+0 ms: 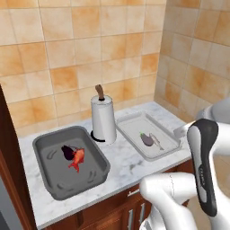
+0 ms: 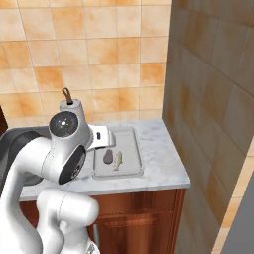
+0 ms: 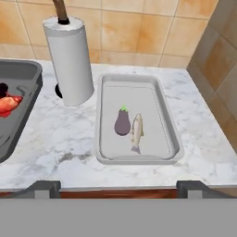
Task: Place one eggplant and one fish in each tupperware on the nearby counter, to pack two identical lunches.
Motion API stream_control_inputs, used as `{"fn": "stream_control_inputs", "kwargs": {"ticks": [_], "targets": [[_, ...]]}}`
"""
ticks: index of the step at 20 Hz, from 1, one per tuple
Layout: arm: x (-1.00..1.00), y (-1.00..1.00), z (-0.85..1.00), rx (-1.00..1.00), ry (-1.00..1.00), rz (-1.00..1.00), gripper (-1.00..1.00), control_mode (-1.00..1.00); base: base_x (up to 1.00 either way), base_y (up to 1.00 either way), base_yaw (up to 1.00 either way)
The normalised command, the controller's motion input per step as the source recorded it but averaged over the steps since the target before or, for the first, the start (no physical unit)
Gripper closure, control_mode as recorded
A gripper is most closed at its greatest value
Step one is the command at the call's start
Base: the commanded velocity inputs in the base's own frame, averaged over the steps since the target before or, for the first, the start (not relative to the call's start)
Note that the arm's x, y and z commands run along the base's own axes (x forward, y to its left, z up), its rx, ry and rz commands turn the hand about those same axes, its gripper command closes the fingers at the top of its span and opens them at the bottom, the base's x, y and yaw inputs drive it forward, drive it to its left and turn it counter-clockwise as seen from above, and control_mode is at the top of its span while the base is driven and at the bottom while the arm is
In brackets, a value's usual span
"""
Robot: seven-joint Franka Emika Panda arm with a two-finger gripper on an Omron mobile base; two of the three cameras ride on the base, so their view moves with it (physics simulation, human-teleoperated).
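Note:
The deep dark grey tupperware sits at the counter's left, holding a dark purple eggplant with a red-orange fish against it. To the right, the shallow pale tupperware holds the other eggplant and a silvery fish side by side, also seen as eggplant and fish. My gripper hangs open and empty, back from the counter's front edge and facing the pale tupperware. Its fingertips stand wide apart.
An upright white paper-towel roll stands between the two containers near the tiled back wall. A tiled side wall closes the counter's right end. Wooden cabinet fronts run below the marble counter.

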Motion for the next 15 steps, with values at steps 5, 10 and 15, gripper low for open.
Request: {"fn": "stream_control_inputs", "kwargs": {"ticks": [5, 10, 15], "targets": [[0.00, 0.00, 0.00, 0.00, -0.01, 0.00, -1.00, -1.00, 0.00, 0.00, 0.00], [0.00, 0.00, 0.00, 0.00, 0.00, 0.00, -1.00, -1.00, 0.00, 0.00, 0.00], [0.00, 0.00, 0.00, 0.00, 0.00, 0.00, -1.00, -1.00, 0.00, 0.00, 0.00]]}}
